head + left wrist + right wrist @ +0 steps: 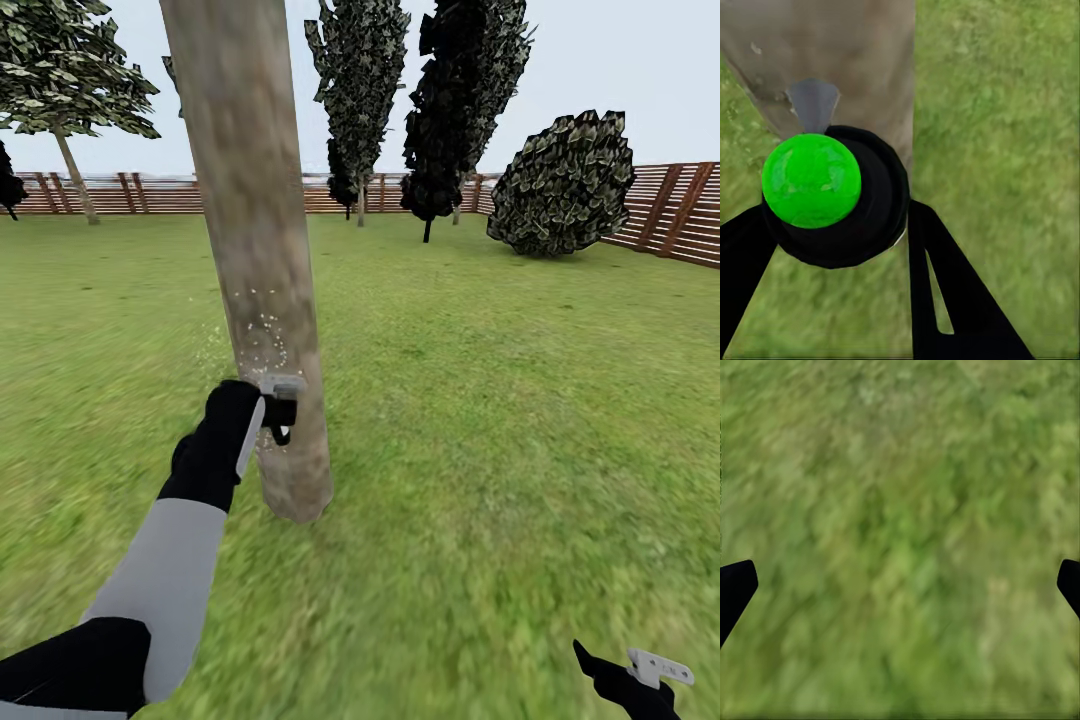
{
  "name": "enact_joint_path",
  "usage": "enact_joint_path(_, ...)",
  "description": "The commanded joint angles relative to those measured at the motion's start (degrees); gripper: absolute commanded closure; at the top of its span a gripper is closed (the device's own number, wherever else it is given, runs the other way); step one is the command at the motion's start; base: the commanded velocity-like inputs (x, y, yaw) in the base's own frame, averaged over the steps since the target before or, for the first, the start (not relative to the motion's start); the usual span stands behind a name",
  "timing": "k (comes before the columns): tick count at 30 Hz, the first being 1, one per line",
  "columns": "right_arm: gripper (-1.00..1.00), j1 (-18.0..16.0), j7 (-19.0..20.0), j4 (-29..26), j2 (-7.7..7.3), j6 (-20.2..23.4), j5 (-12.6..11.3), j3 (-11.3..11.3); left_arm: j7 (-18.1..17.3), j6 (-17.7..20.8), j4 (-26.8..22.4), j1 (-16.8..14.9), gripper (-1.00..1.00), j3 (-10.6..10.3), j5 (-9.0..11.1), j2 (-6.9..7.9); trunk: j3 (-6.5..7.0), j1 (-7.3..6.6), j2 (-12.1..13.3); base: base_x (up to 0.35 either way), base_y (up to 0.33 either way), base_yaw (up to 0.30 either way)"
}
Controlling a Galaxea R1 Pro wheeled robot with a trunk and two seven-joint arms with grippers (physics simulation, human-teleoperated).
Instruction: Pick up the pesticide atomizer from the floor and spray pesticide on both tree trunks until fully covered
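While the left gripper (272, 405) clamps the pesticide atomizer (280, 418) between its fingers, nozzle right against the tree trunk (262, 250), whitish pesticide (262, 330) specks sit just above it. Right gripper (640, 675) spread wide over grass (900, 510).

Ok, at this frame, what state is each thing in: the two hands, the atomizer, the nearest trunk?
Left hand: shut on the small black pesticide atomizer.
Small black pesticide atomizer: held against the trunk, low down.
Thick mottled grey-brown tree trunk: upright, whitish specks of mist just above the atomizer.
Right hand: open, over green grass.
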Motion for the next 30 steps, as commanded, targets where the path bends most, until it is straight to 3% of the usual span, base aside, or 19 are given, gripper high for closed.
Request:
enact_joint_path(1, -1.00, 0.0, 0.0, 0.0, 0.00, 0.0, 0.0, 0.0, 0.0, 0.0, 0.0, 0.6, 1.00, 0.0, 0.0, 0.00, 0.00, 0.00, 0.0, 0.000, 0.000, 0.000)
enact_joint_path(4, -1.00, 0.0, 0.0, 0.0, 0.00, 0.0, 0.0, 0.0, -0.1, -0.5, 2.3, 2.0, 1.00, 0.0, 0.1, -0.01, 0.00, 0.00, 0.0, 0.000, 0.000, 0.000)
enact_joint_path(6, -1.00, 0.0, 0.0, 0.0, 0.00, 0.0, 0.0, 0.1, -0.2, -1.0, 6.7, 2.3, 1.00, 0.0, 0.3, -0.01, 0.00, 0.00, 0.0, 0.000, 0.000, 0.000)
enact_joint_path(11, -1.00, 0.0, 0.0, 0.1, 0.00, 0.0, 0.0, 0.1, 0.4, -8.1, 14.4, 2.3, 1.00, 0.2, 0.2, -0.01, 0.00, 0.00, 0.0, 0.000, 0.000, 0.000)
enact_joint_path(15, -1.00, 0.0, 0.0, 0.1, 0.00, 0.0, 0.1, 0.1, 0.8, -17.0, 21.6, 2.4, 1.00, 0.4, 0.0, 0.14, 0.00, 0.00, 0.0, 0.000, 0.000, 0.000)
enact_joint_path(18, -1.00, 0.0, 0.0, 0.1, 0.00, 0.0, 0.1, 0.2, 3.9, -19.6, 22.9, 2.6, 1.00, 0.5, 0.3, 0.08, 0.00, 0.00, 0.0, 0.000, 0.000, 0.000)
enact_joint_path(20, -1.00, 0.0, 0.0, 0.1, 0.00, 0.0, 0.1, 0.2, 6.3, -21.4, 23.1, 3.9, 1.00, 0.5, 1.2, 0.02, 0.00, 0.00, 0.0, 0.000, 0.000, 0.000)
enact_joint_path(22, -1.00, 0.0, 0.0, 0.1, 0.00, 0.0, 0.1, 0.2, 9.2, -27.4, 23.9, 6.9, 1.00, 0.6, 2.9, 0.06, 0.00, 0.00, 0.0, 0.000, 0.000, 0.000)
enact_joint_path(23, -1.00, 0.0, 0.0, 0.1, 0.00, 0.0, 0.1, 0.2, 10.3, -28.7, 25.0, 7.6, 1.00, 0.6, 3.1, 0.07, 0.00, 0.00, 0.0, 0.000, 0.000, 0.000)
enact_joint_path(26, -1.00, 0.0, 0.0, 0.1, 0.00, 0.0, 0.0, 0.2, 12.1, -30.9, 31.3, 8.3, 1.00, 1.1, 3.8, 0.08, 0.00, 0.00, 0.0, 0.000, 0.000, 0.000)
enact_joint_path(28, -1.00, 0.0, 0.0, 0.1, 0.00, 0.0, 0.0, 0.2, 12.4, -38.2, 37.0, 8.5, 1.00, 1.9, 6.0, 0.24, 0.00, 0.00, 0.0, 0.000, 0.000, 0.000)
enact_joint_path(30, -1.00, 0.0, 0.0, 0.1, 0.00, 0.0, 0.0, 0.2, 12.4, -40.2, 38.6, 8.8, 1.00, 2.0, 6.6, 0.43, 0.00, 0.00, 0.0, 0.000, 0.000, 0.000)
